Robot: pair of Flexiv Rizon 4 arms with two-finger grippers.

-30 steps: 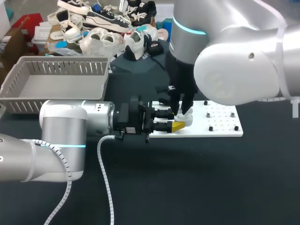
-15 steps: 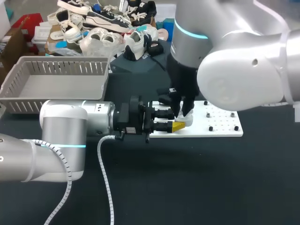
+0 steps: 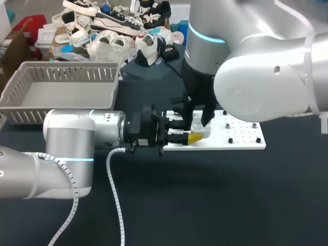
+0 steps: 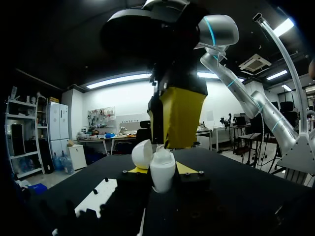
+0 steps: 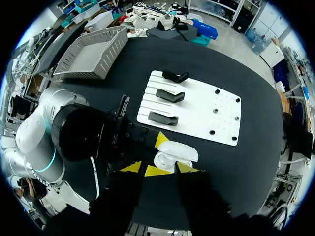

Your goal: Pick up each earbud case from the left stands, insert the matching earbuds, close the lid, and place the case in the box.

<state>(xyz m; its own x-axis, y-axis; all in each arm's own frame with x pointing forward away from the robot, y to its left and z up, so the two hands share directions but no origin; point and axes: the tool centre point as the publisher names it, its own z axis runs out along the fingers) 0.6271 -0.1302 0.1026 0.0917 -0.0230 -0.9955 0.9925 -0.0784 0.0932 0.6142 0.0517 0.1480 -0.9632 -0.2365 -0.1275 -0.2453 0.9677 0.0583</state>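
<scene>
Holding the open earbud case (image 5: 174, 153) clenched by the white board's (image 5: 197, 103) edge, the left gripper (image 3: 197, 134) presents it, lid up, to the right gripper (image 3: 198, 122) just above the case, probably for loading earbuds. Whether that one grips anything, I cannot tell.

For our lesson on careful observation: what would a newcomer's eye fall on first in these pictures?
First, the open white earbud case, pinched in the left hand over the white board, with the right hand just above it. Next, the big silver right arm filling the head view's upper right, and the grey basket at the table's far left.
</scene>
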